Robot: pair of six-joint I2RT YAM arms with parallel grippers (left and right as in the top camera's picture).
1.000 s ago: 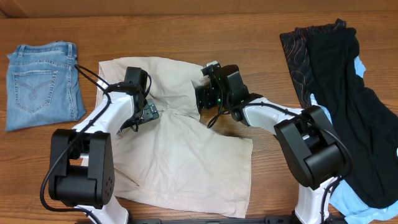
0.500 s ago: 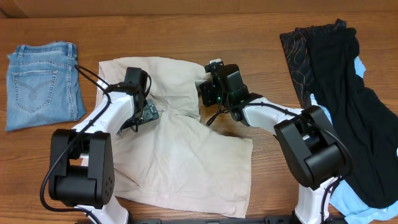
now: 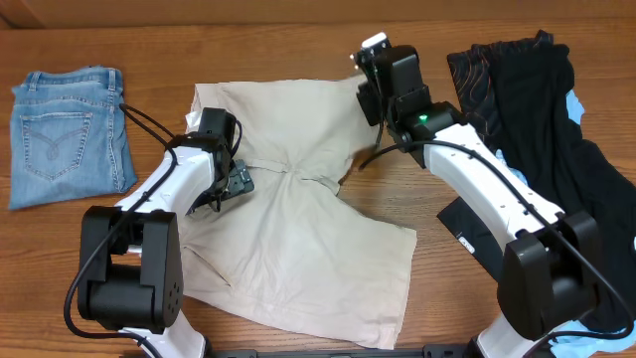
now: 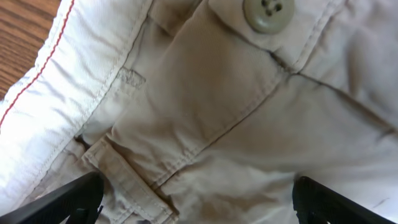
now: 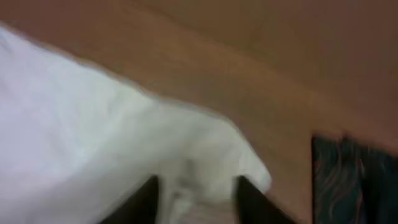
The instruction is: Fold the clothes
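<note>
The beige shorts (image 3: 298, 219) lie spread across the middle of the wooden table (image 3: 40, 278), their near hem down by the arm bases. Just beyond that, the left gripper (image 3: 237, 183) sits low over the front of the waist, jaws spread wide and holding nothing. Its wrist view shows the fingers (image 4: 68, 198) on either side of creased cloth, with a button (image 4: 268, 12) just ahead. Further out, the right gripper (image 5: 196, 194) is at the shorts' far right corner. Pale fabric lies between its fingers, but the view is blurred, so there is no telling whether they pinch it. At far left, folded blue jeans (image 3: 68, 134) lie apart from the shorts. A heap of dark garments (image 3: 556, 159) runs along the right side.
</note>
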